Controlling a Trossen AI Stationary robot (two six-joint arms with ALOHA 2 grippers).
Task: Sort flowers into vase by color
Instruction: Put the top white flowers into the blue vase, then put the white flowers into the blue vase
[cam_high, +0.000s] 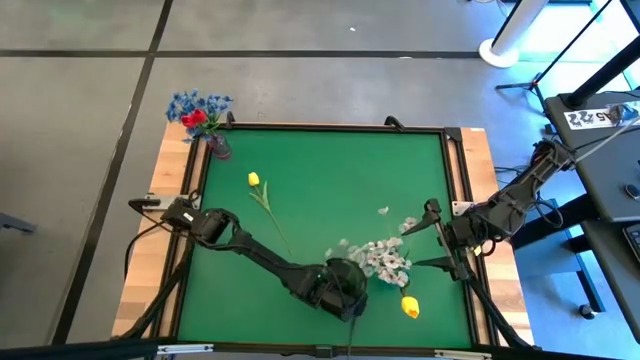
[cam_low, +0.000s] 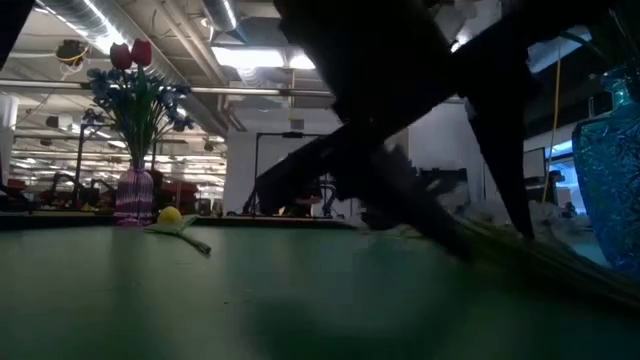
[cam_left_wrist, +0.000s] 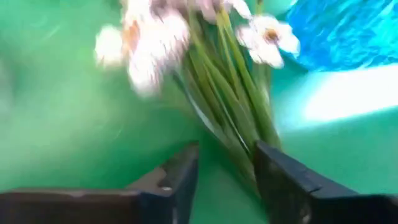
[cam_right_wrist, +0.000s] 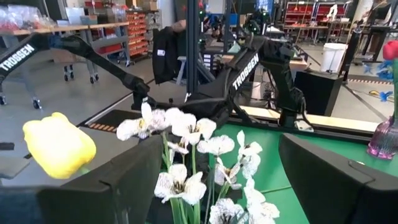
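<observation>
The left gripper (cam_high: 352, 300) sits low in the middle of the high view, at the stalk end of the bushy white blossom spray (cam_high: 385, 258). In the left wrist view its two dark fingers (cam_left_wrist: 180, 177) stand apart with the bundle of thin green stalks (cam_left_wrist: 230, 118) running between them, the stalks lying against one finger and clear of the other. So the jaws frame the stems without pinching them, likely because the thin stalks are easier to grasp than the blossoms.

The right gripper (cam_high: 440, 236), at the right-centre of the high view, is spread wide and holds nothing. It points toward the blossom heads from the far side.

A yellow tulip stands upright with white blossoms in the blue vase. A second yellow tulip on a long stalk (cam_high: 254, 180) lies apart at upper left-centre. At the table's upper-left corner a small pink vase (cam_high: 219, 148) already stands with red tulips (cam_high: 194, 118) and blue sprigs (cam_high: 190, 104). A blue patterned glass vase (cam_low: 610, 180) shows at the right edge of the low view, near the white spray.
</observation>
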